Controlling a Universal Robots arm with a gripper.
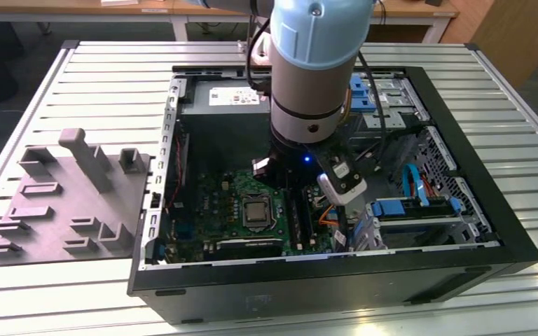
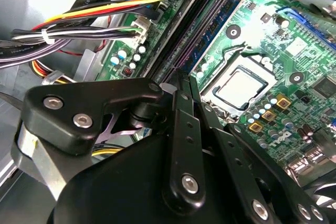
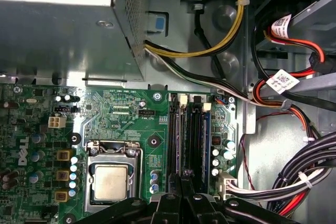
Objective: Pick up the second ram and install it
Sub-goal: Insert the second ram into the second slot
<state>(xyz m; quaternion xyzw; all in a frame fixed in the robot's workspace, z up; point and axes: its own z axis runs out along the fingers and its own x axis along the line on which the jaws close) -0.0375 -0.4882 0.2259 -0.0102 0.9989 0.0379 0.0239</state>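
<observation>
A slatted metal table [image 1: 82,77] holds an open black computer case [image 1: 344,283], lying on its side. Beside the case, on the exterior view's left, sits a grey moulded tray [image 1: 64,203]. A pale blue and silver robot arm [image 1: 311,70] reaches straight down into the case, over the green motherboard [image 1: 218,203].

In the second wrist view, the black gripper [image 2: 181,80] is low over the bank of long black memory slots [image 2: 191,22], which lies just beside the square silver processor [image 2: 239,87]. Its fingers are drawn narrow, nearly together. The ram [image 2: 220,27], a slim dark blue stick, stands on edge among those slots on the processor's side. It runs away from the fingertips, and its near end passes under them. Whether the fingers pinch it cannot be told. A bundle of coloured cables [image 2: 79,30] runs along the far side of the slots from the processor.
</observation>
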